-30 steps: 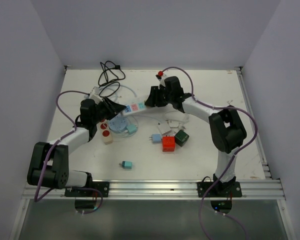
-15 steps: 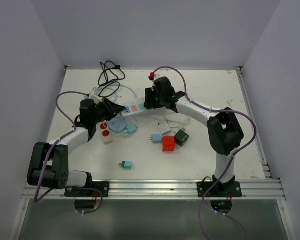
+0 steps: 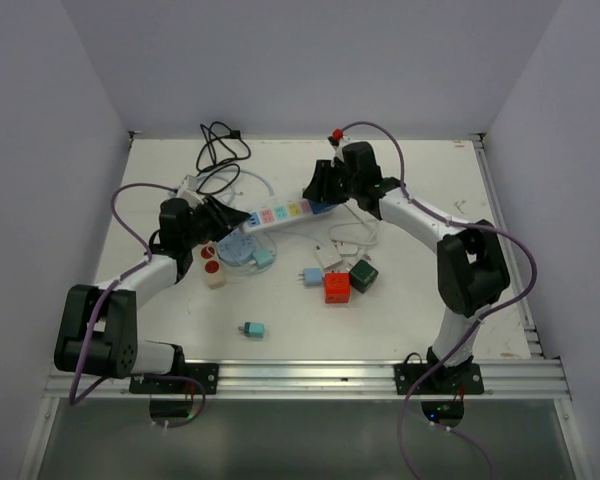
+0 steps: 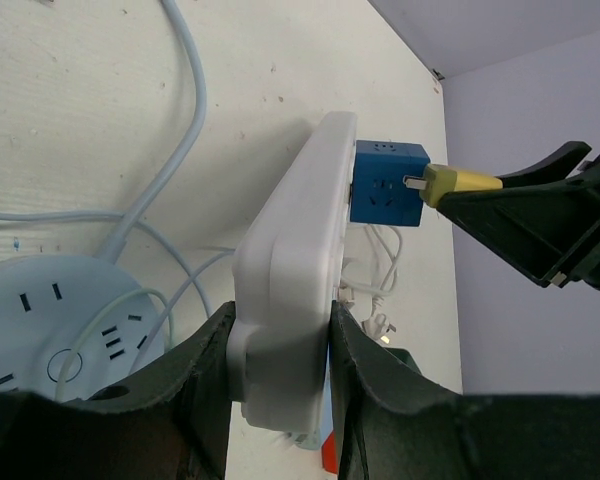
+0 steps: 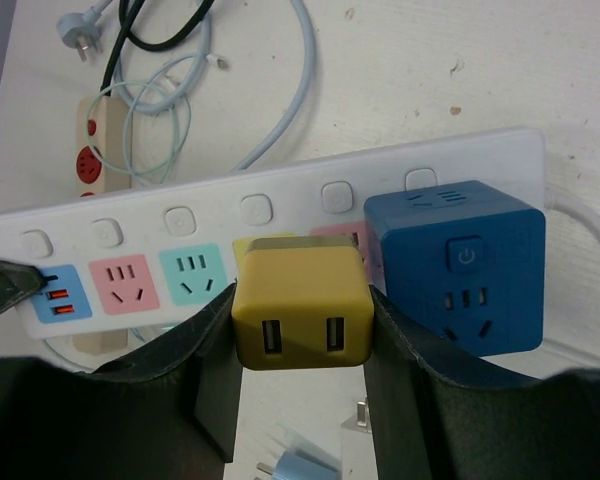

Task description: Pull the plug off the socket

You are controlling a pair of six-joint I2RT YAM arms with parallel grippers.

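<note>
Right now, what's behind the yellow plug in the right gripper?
The long white power strip. The yellow square plug hides most of a yellow socket; its holes are covered.

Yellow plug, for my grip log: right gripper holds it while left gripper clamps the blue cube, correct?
No: the left gripper clamps the white power strip, not the blue cube, per the left wrist view. The right gripper holds the yellow plug.

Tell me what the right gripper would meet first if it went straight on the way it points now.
Probably the white power strip: the yellow plug in the right gripper faces the socket beside the blue cube adapter. Its prongs look clear of the strip, but the gap is hard to judge.
</note>
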